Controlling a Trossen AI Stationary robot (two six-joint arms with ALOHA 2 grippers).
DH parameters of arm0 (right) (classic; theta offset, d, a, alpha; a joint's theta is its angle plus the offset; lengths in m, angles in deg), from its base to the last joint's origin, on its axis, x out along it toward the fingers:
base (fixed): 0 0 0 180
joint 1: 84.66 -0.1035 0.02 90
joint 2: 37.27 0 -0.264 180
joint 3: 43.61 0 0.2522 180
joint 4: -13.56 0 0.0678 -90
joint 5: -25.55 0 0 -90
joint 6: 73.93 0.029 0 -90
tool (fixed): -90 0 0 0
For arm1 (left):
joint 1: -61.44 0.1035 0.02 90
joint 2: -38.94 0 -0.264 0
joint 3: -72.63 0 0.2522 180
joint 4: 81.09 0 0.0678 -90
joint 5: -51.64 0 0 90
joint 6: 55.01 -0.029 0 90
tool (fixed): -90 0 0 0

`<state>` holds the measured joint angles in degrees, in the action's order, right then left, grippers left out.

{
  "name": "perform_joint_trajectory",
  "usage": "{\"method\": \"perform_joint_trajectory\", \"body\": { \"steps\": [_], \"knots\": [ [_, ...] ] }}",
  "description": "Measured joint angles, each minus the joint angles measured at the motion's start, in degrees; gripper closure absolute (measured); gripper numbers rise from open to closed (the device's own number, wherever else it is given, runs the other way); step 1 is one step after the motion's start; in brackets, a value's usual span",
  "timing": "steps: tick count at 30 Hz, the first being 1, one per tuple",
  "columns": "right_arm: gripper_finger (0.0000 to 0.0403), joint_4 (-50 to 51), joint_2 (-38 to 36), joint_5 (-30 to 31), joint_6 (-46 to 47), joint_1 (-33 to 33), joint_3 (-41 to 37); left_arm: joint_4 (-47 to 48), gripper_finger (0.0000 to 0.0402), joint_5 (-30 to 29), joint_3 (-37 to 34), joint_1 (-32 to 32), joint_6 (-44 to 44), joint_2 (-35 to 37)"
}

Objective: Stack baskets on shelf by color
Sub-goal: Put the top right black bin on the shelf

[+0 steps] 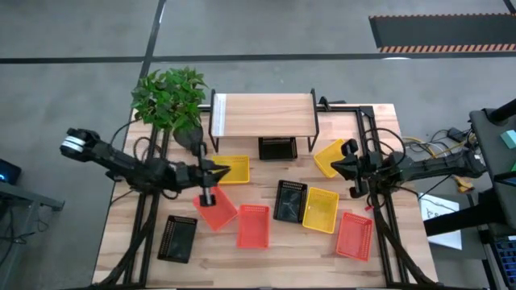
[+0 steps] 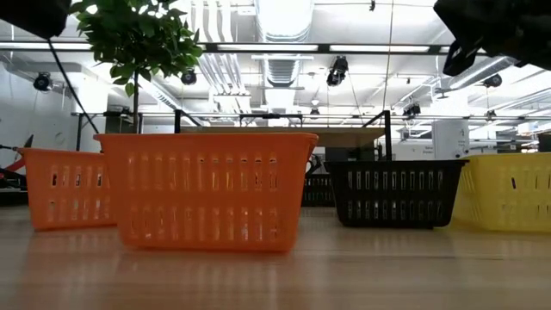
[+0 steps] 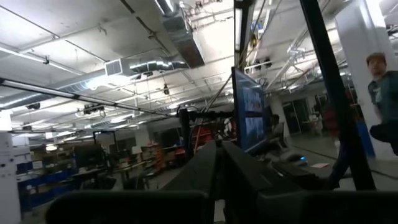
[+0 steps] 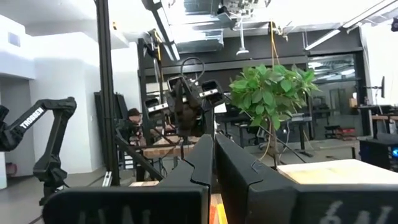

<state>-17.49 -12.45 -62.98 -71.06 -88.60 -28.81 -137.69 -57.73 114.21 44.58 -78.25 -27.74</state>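
Two baskets (image 1: 330, 157) seemingly beside tool (image 1: 339, 167)

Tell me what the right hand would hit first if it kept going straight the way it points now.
Probably the left hand: the right hand, shut and raised above the table, points across at it. The potted plant stands just beside that line. Depth is unclear.

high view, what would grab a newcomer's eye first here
Bright orange baskets and yellow baskets lie scattered with black ones across the table's front half, while the wooden shelf at the back stands bare on top. A leafy potted plant sits beside its left end.
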Motion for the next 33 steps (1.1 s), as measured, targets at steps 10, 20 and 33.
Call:
{"method": "perform_joint_trajectory", "body": {
  "steps": [10, 20, 33],
  "knots": [
    [0.0392, 2.8, 11.5, 0.0, -6.8, -3.1, 10.0, 0.1, 0.0391, -0.4, 1.4, 0.0, -0.2, -2.0],
    [0.0392, 28.4, 22.4, 13.4, -7.1, -11.4, 25.2, 2.6, 0.0391, -2.2, -0.9, 0.0, 0.3, 0.8],
    [0.0392, 67.6, 39.5, 27.1, 1.8, -13.7, 49.8, 4.0, 0.0391, -3.2, -3.1, -0.1, -0.1, 3.2]
  ]
}}
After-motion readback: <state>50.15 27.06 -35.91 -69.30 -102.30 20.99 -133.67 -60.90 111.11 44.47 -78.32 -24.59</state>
